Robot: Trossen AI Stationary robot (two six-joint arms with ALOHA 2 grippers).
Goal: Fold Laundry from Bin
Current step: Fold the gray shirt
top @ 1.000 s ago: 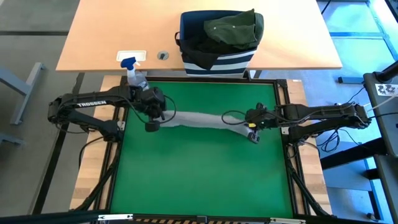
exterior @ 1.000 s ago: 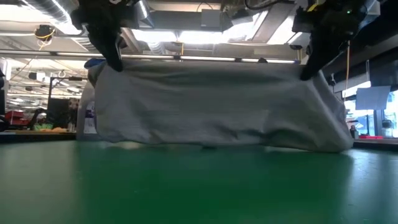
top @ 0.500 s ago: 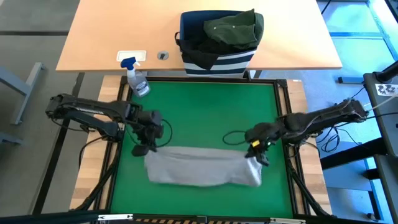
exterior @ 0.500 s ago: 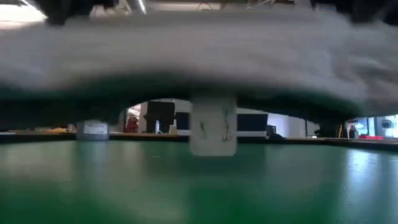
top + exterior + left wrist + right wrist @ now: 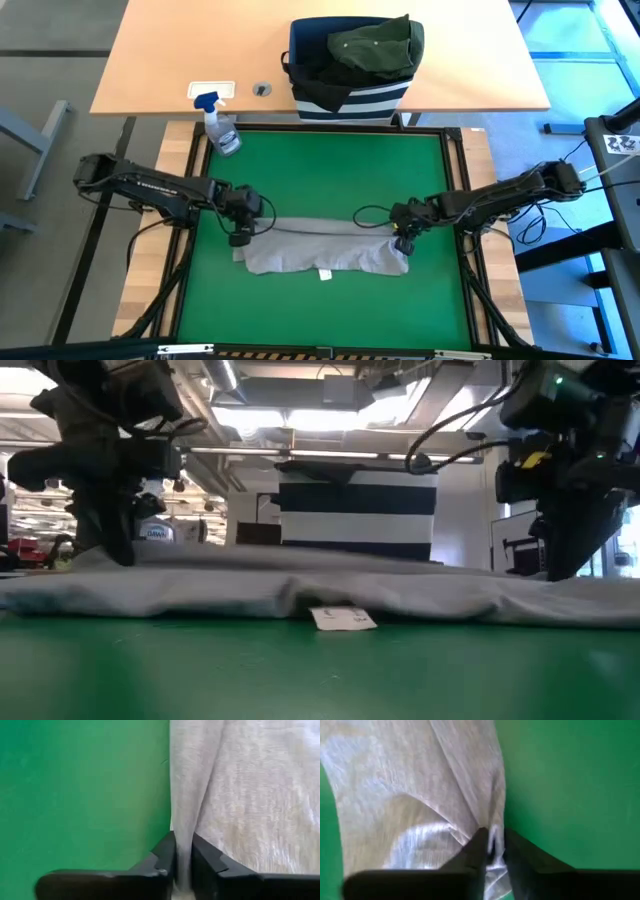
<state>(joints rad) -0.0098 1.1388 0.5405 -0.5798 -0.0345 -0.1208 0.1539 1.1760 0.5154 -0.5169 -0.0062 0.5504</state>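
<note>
High view: light grey garment now lying flat on the green mat at its 6 o'clock half, lowered from mid-air; bin standing at 12 o'clock.
Low view: cloth settling flat, tag showing.
Left wrist view: left gripper pinching a fold, jaws barely parted.
Right wrist view: right gripper likewise; release seemingly beginning, folding coming next.

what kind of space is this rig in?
Probably a robotics lab or workshop: a framed green mat between two arms, a wooden desk behind it, and open ceiling ducts with strip lights.
</note>
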